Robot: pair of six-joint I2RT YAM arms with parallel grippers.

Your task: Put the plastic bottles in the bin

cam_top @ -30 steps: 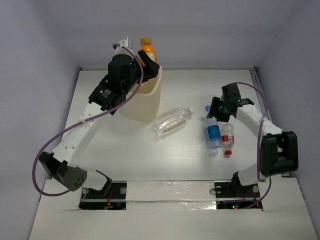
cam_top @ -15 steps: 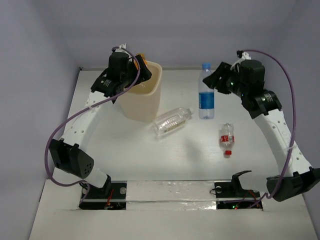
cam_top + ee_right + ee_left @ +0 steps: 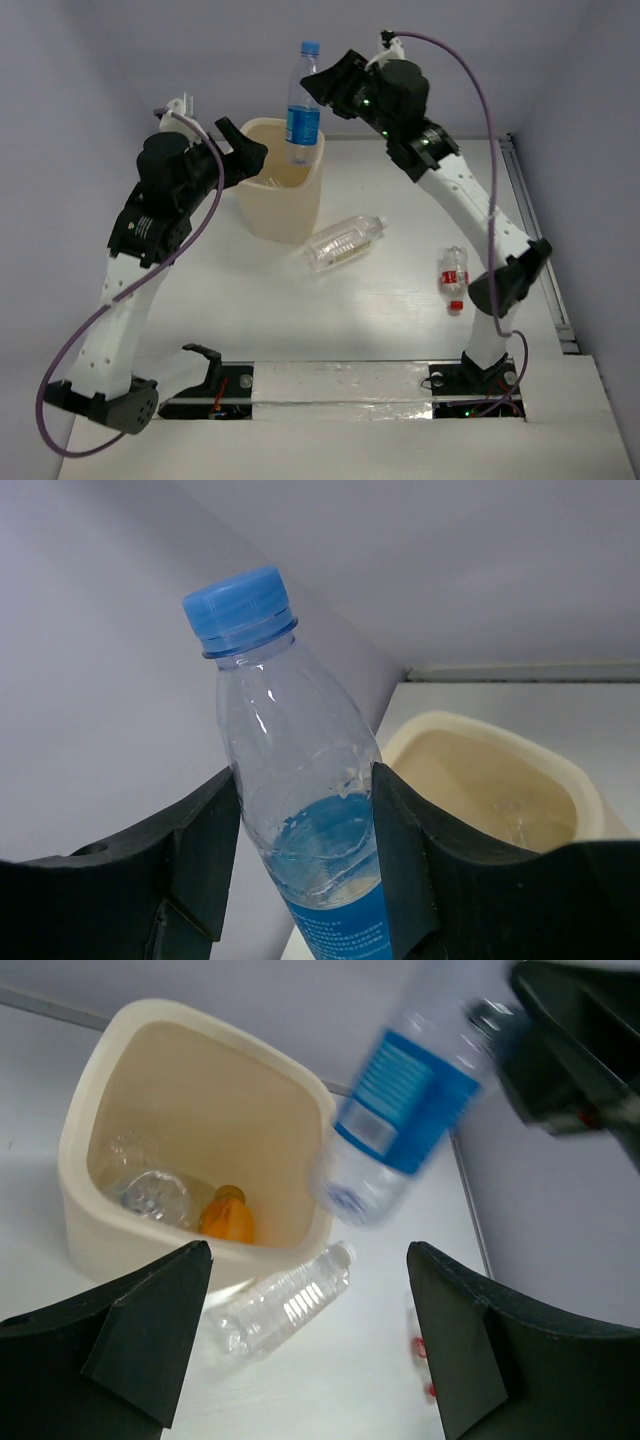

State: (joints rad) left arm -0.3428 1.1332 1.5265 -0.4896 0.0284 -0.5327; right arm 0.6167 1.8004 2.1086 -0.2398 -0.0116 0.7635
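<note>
The cream bin stands at the back left of the table. My right gripper is shut on a blue-labelled bottle and holds it upright above the bin's right rim. The bottle also shows in the right wrist view and the left wrist view. My left gripper is open and empty, just left of the bin. Inside the bin lie an orange bottle and a clear bottle. A clear bottle lies on the table right of the bin. A red-capped bottle lies further right.
The back wall stands close behind the bin. A metal rail runs along the table's right edge. The arm bases sit at the near edge.
My right gripper has lifted the blue-labelled bottle off the table and carried it left, above the bin. My left gripper has let go of the orange bottle and drawn back left.
</note>
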